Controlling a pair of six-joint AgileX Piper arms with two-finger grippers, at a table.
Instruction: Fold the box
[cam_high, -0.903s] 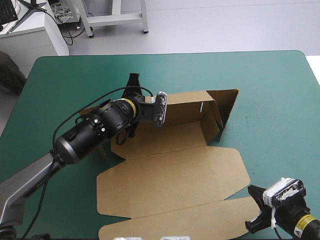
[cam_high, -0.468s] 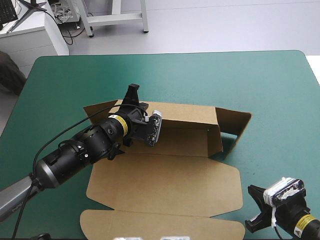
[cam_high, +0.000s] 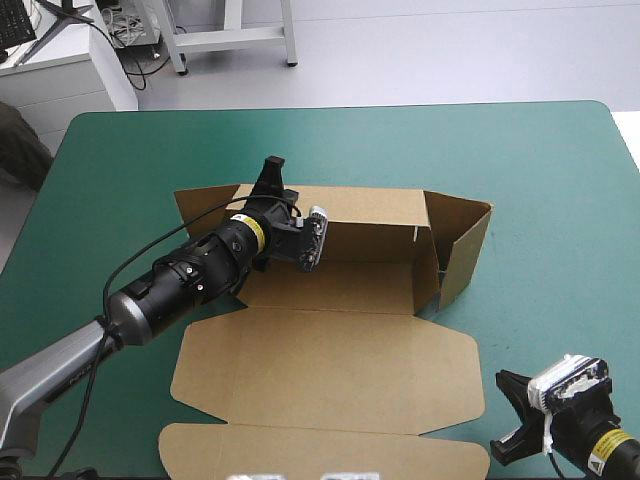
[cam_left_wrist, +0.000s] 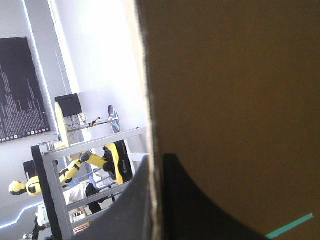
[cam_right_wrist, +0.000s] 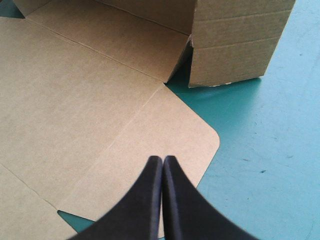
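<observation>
Right gripper (cam_right_wrist: 162, 159) hangs pinched closed on nothing, by the flat lid corner of the box (cam_high: 330, 365), near right on the table. Farther back, left gripper (cam_left_wrist: 157, 159) clamps the raised back wall (cam_high: 370, 215) (right end wall (cam_high: 465, 250) is up too). Maybe halfway; tucking's not done.

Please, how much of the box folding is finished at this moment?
Done: on the box, the far wall and the right end wall stand up. In hand: the left tool is shut on the far wall; the right tool is shut, holding nothing, above the lid's corner. Left: the left-end flap looks not folded in, and the lid lies flat.
</observation>
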